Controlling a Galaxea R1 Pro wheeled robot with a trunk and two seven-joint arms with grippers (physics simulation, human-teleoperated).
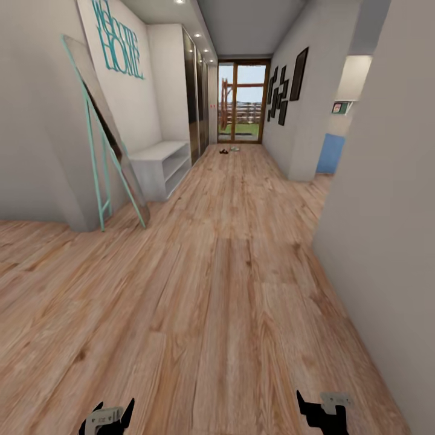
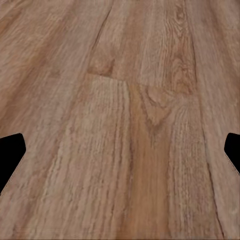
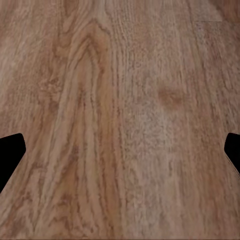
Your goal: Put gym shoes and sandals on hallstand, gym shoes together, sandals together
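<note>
Far down the corridor floor (image 1: 229, 290), near the glass door, lie small dark shapes that look like the sandals (image 1: 223, 151), with a pale shape beside them that may be a gym shoe (image 1: 234, 148); all are too small to make out. The hallstand (image 1: 162, 162), a low light-grey unit with open shelf slots, stands against the left wall. My left gripper (image 1: 113, 409) and right gripper (image 1: 322, 407) hang low at the near edge of the head view. Both stand open over bare planks, left (image 2: 120, 155) and right (image 3: 120, 155), holding nothing.
A teal-framed mirror (image 1: 106, 139) leans on the left wall before the hallstand. A grey wall (image 1: 386, 211) juts in close on the right, with a side opening past it. Dark wardrobes (image 1: 194, 96) line the left wall, and the glass door (image 1: 243, 101) ends the corridor.
</note>
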